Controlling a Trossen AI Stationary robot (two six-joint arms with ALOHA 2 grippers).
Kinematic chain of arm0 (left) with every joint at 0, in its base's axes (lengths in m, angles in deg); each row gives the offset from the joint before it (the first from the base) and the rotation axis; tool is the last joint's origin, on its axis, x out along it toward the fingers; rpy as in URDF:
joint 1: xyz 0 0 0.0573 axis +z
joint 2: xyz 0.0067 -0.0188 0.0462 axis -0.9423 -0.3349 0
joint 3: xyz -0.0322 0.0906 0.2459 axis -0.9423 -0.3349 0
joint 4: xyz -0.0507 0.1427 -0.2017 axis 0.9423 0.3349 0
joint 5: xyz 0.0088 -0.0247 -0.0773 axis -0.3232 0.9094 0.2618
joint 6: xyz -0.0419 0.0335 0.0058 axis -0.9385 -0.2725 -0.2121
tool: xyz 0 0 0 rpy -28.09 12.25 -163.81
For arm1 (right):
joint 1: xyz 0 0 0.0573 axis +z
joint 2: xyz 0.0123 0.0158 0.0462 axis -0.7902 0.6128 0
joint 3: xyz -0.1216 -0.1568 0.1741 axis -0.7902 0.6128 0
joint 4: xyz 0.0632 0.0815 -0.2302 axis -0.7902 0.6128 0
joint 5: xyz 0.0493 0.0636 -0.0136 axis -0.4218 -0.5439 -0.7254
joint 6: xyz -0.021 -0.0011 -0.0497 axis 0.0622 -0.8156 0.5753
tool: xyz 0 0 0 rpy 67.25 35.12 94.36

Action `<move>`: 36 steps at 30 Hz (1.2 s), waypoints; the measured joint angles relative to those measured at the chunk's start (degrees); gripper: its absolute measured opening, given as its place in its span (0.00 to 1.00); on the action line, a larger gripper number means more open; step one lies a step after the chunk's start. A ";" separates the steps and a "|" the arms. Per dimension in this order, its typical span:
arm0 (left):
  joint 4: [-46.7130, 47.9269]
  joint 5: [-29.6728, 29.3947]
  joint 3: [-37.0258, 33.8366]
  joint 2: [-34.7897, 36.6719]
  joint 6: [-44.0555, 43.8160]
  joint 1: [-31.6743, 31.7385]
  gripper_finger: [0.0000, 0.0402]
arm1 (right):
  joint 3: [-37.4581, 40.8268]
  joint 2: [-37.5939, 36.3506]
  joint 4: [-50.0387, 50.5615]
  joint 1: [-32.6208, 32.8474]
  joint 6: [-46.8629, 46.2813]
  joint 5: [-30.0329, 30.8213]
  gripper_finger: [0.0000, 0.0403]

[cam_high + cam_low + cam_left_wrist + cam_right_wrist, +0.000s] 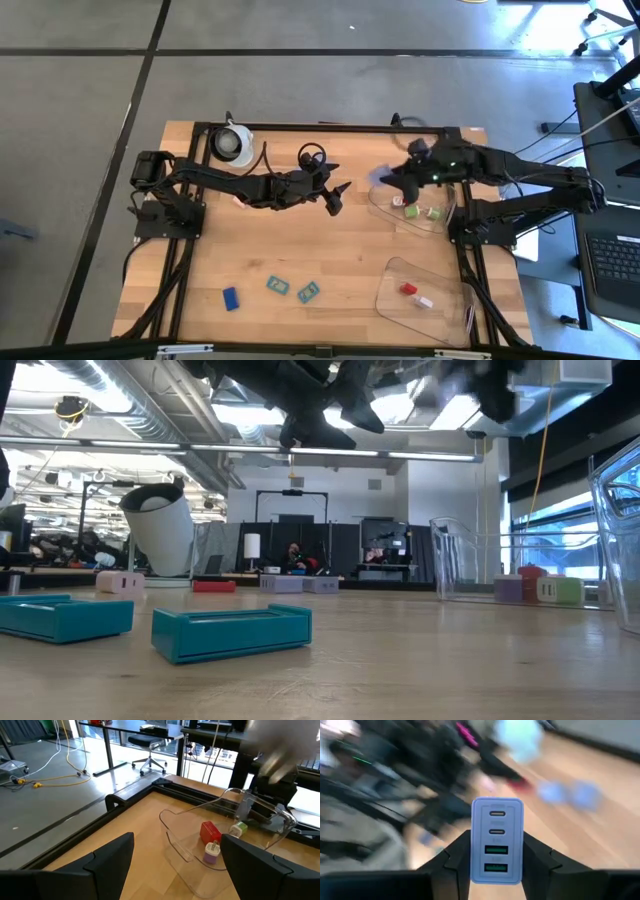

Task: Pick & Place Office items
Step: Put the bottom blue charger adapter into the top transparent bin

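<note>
Clearly the right tool [496, 851] pinches a lavender charger [497, 840] over the tray [380, 205]; a loose hold could drop it outside, while the left tool [338, 198] hangs spread.

free: bare table [300, 250] centre | obstacles: left gripper [336, 197] mid-table; clear trays [440, 225] right side

Pale lavender charger block [497, 840] with four dark ports, two of them green inside, between black fingers [451, 862]. Far clear tray [227, 827]: red block [210, 832], green-and-white block [239, 828], lavender-and-white block [212, 852]. Near clear tray [395, 297]: red piece [408, 289], white piece [424, 301]. Light wood table [270, 240]: blue block [231, 298], two teal blocks [277, 285], pink piece [238, 201]. White roll [233, 144].
</note>
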 joint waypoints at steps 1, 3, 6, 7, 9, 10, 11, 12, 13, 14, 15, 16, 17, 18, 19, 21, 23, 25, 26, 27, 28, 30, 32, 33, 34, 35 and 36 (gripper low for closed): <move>0.02 0.02 0.00 0.00 0.00 0.00 0.73 | 0.00 0.00 4.44 0.16 -0.56 2.20 0.31; 0.02 0.06 0.00 0.00 0.00 0.00 0.73 | 0.00 0.01 13.99 0.37 -1.54 7.83 0.31; 0.02 0.06 0.00 0.00 0.00 0.00 0.73 | 0.01 0.64 26.86 0.41 -5.70 15.07 0.31; 0.02 0.07 0.00 0.00 0.00 0.00 0.73 | 0.02 0.85 30.40 0.39 -7.16 16.68 0.31; 0.02 0.08 0.00 0.00 0.00 0.00 0.73 | 0.02 1.30 34.96 0.41 -9.04 18.65 0.31; 0.02 0.06 0.00 0.00 0.00 0.00 0.73 | 0.06 1.55 36.51 0.41 -9.76 19.05 0.31; 0.02 0.06 0.00 0.00 0.00 0.00 0.73 | 0.34 1.69 36.99 0.41 -9.97 19.17 0.31; 0.02 0.06 0.00 0.00 0.00 0.00 0.73 | 0.94 1.74 36.65 0.41 -9.97 19.15 0.31; 0.02 0.06 0.00 -0.01 0.00 0.00 0.73 | 1.78 1.76 36.34 0.41 -9.99 19.15 0.31; 0.02 0.06 0.00 -0.02 0.00 0.00 0.73 | 2.87 1.81 36.10 0.41 -10.23 19.11 0.31; 0.02 0.06 0.00 -0.02 0.00 0.00 0.73 | 4.20 2.03 35.78 0.41 -10.82 19.07 0.31; 0.02 0.06 0.00 -0.02 0.00 0.00 0.73 | 5.69 2.29 35.32 0.41 -11.57 18.88 0.31; 0.02 0.06 0.00 -0.02 0.00 0.00 0.73 | 7.31 2.45 34.99 0.41 -12.53 18.61 0.31; 0.02 0.06 0.00 -0.02 0.00 0.00 0.73 | 9.04 2.47 34.80 0.41 -13.53 17.98 0.31; 0.02 0.06 0.00 -0.02 0.00 0.00 0.73 | 10.80 2.57 34.29 0.41 -14.74 16.84 0.31; 0.04 0.06 0.00 -0.02 0.00 -0.11 0.73 | 14.01 2.69 32.37 0.41 -17.31 13.89 0.31; 0.02 0.06 0.00 -0.02 0.00 -0.17 0.73 | 16.46 2.66 30.73 0.47 -19.18 11.30 0.31; 0.04 0.06 0.00 -0.02 0.00 -0.17 0.73 | 17.91 2.66 30.09 0.74 -20.49 10.55 0.31; 0.02 0.06 0.00 -0.02 0.00 -0.17 0.73 | 18.22 2.64 30.00 0.86 -20.71 10.74 0.31; 0.03 0.06 0.00 -0.02 0.00 -0.17 0.73 | 18.46 2.54 29.71 1.04 -21.13 10.96 0.31; 0.04 0.06 0.00 -0.02 0.00 -0.17 0.73 | 18.66 2.54 29.70 1.15 -21.57 11.10 0.31; 0.03 0.04 0.00 -0.02 0.00 -0.17 0.73 | 18.79 2.51 29.68 1.20 -21.71 11.43 0.31; 0.04 0.04 0.00 -0.02 0.00 -0.17 0.73 | 18.80 2.51 29.68 1.18 -21.67 11.55 0.31; 0.04 0.04 0.00 -0.02 0.00 -0.17 0.73 | 18.81 2.51 29.70 1.18 -21.64 11.75 0.31; 0.03 0.04 0.00 -0.02 0.00 -0.17 0.73 | 18.82 2.51 29.80 1.18 -21.55 11.93 0.31; 0.04 0.04 0.00 -0.02 0.00 -0.17 0.73 | 18.84 2.51 29.85 1.18 -21.49 12.07 0.32; 0.04 0.04 0.00 -0.02 0.00 -0.17 0.73 | 18.86 2.51 29.83 1.18 -21.49 12.07 0.33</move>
